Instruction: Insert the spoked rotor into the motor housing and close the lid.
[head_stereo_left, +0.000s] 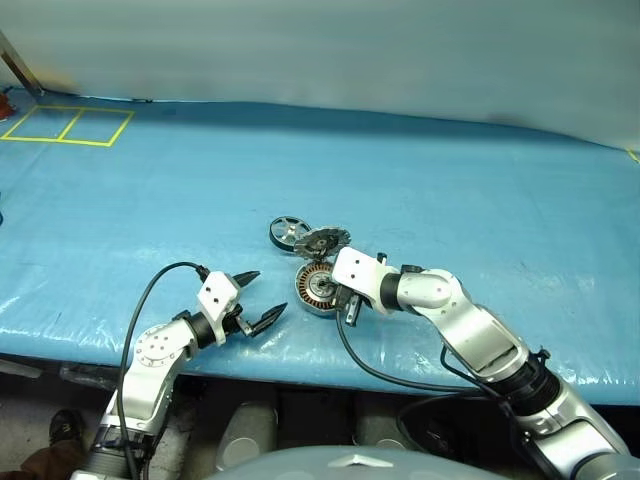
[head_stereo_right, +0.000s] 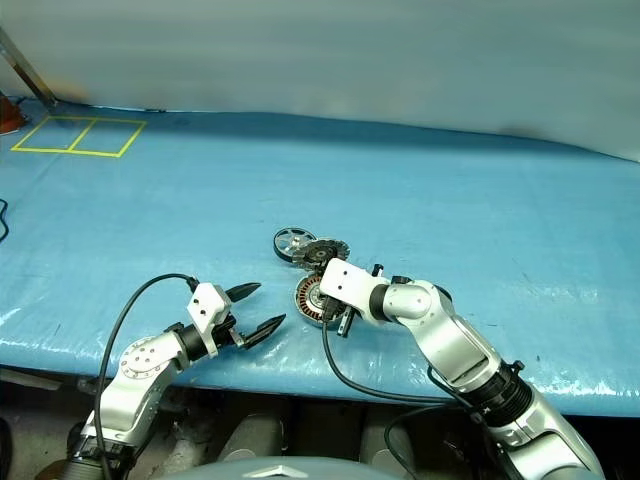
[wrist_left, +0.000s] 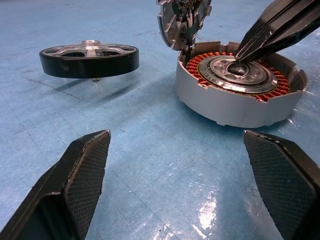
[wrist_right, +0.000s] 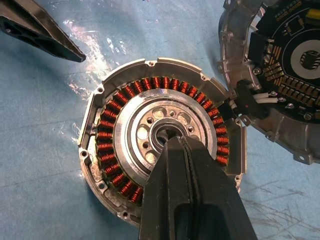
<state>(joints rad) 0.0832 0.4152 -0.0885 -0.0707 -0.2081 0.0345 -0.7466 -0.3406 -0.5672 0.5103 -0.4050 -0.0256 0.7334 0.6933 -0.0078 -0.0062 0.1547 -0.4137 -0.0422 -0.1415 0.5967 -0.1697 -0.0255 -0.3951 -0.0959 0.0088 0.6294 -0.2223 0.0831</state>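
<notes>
On the blue crinkled table cover (head_stereo_left: 450, 200) sits the motor housing (wrist_right: 160, 150), a round silver can ringed with copper windings; the right gripper (wrist_right: 172, 142), clenched with nothing in it, presses its tip at the hub; the lid (wrist_right: 280, 70) leans tilted against the rim; the spoked rotor (wrist_left: 90, 57) lies just beside; the left gripper (head_stereo_left: 253, 297) hangs spread wide nearby.

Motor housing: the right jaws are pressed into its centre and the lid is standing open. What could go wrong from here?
1. The right gripper, shut, has its tips in the motor housing hub; a slip sideways could scrape the copper windings.
2. The lid leans tilted at the rim on thin white wires; a nudge might strain them.
3. The spoked rotor lies apart on the table, so closing now would leave it out.
</notes>
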